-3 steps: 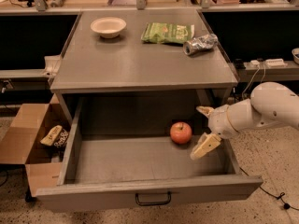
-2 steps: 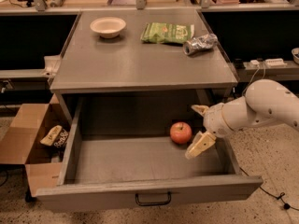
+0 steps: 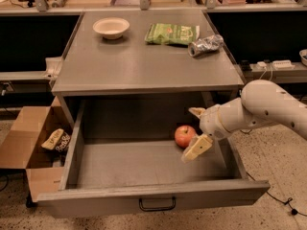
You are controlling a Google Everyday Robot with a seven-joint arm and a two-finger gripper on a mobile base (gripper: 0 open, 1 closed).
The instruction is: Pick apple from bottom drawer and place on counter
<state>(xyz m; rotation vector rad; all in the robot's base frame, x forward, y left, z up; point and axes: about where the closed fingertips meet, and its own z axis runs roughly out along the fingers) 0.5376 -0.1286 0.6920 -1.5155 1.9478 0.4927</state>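
Note:
The red-orange apple (image 3: 184, 135) lies on the floor of the open bottom drawer (image 3: 144, 195), right of its middle near the back. My gripper (image 3: 195, 131) is inside the drawer just right of the apple. Its fingers are open, one cream fingertip (image 3: 195, 112) behind the apple and the other (image 3: 194, 149) in front of it, so they stand on both sides of the apple's right half. The grey counter (image 3: 139, 63) is above the drawer. The white arm reaches in from the right.
On the counter are a white bowl (image 3: 111, 27), a green chip bag (image 3: 172, 33) and a crushed silver can (image 3: 205, 45). A brown cardboard box (image 3: 29, 147) with snack packets stands on the floor left of the drawer. A dark bar handle (image 3: 157, 205) is on the drawer front.
My gripper has moved left inside the drawer toward the apple; its open fingers now stand on both sides of the fruit. The apple has not moved.

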